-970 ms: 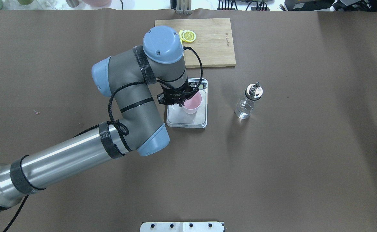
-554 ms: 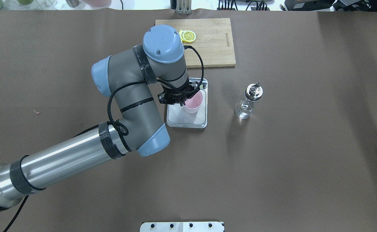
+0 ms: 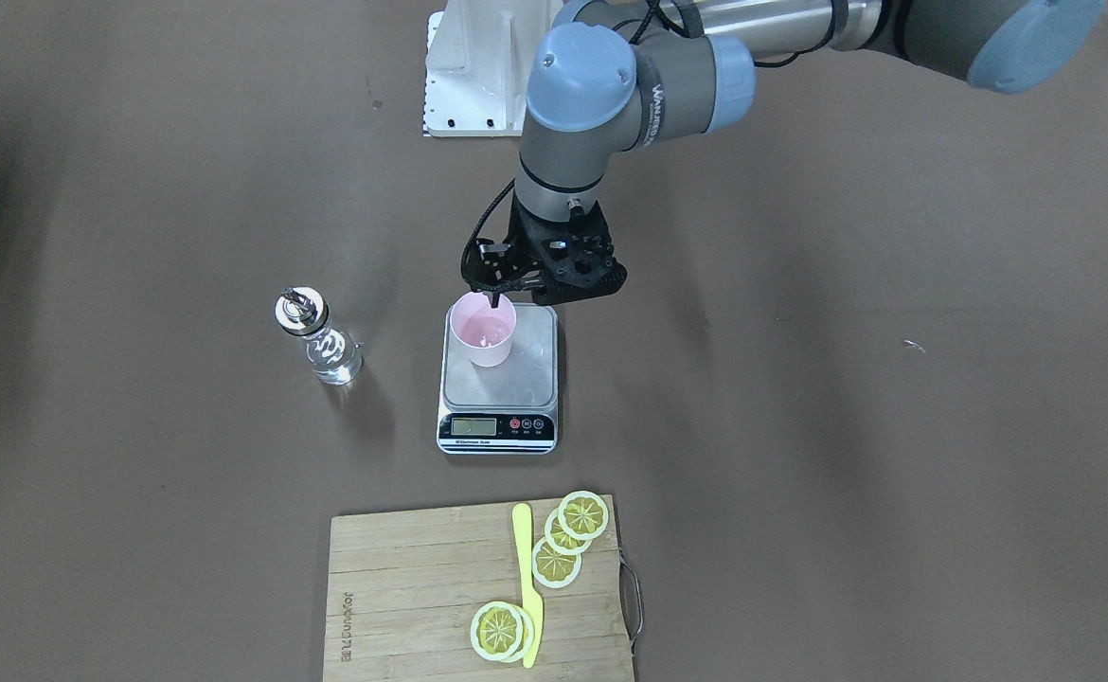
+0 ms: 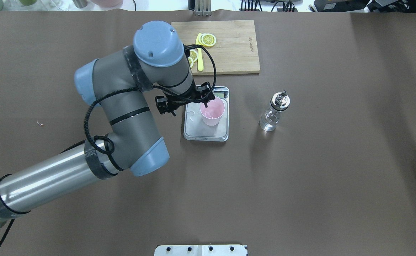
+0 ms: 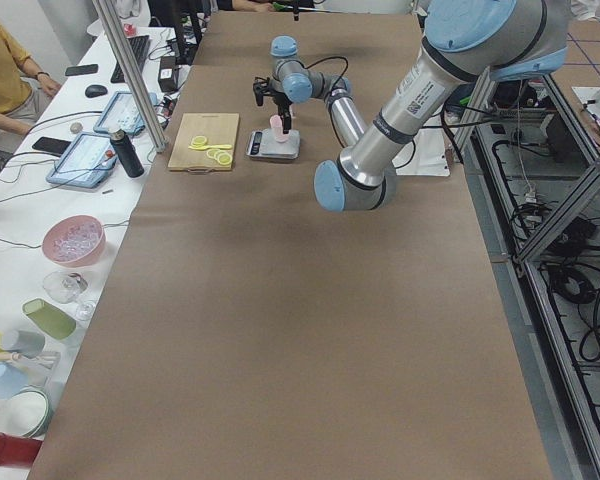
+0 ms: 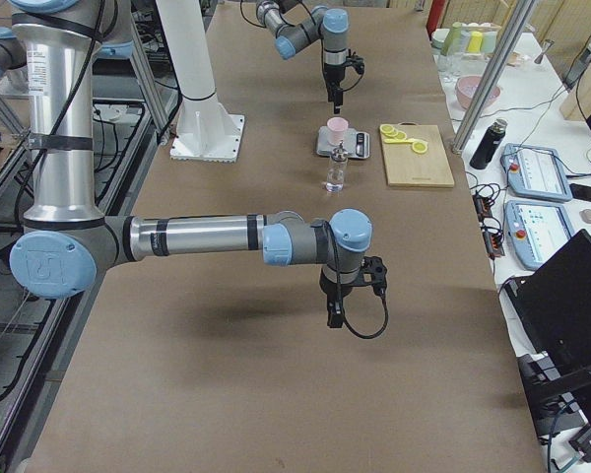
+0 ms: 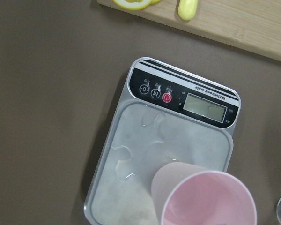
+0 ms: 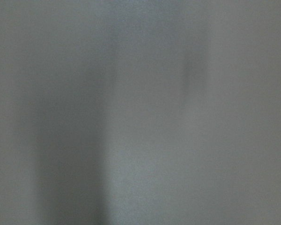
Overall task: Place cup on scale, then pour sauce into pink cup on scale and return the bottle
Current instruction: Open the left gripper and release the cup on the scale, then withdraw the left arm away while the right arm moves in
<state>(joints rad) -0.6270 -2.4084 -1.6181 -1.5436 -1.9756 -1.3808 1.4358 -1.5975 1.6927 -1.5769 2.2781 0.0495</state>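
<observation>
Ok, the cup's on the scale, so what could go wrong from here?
The left gripper hangs close over the rim of the cup; pulling away sideways could clip it and tip it. The cup stands off-centre, near the edge of the scale on the side of the bottle, and the platform shows what look like wet patches, so a bump while pouring might slide it off.

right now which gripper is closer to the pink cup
Left. The left gripper hovers just above the rim of the cup on the scale. The right gripper hangs far away over the table, well beyond the bottle.
</observation>
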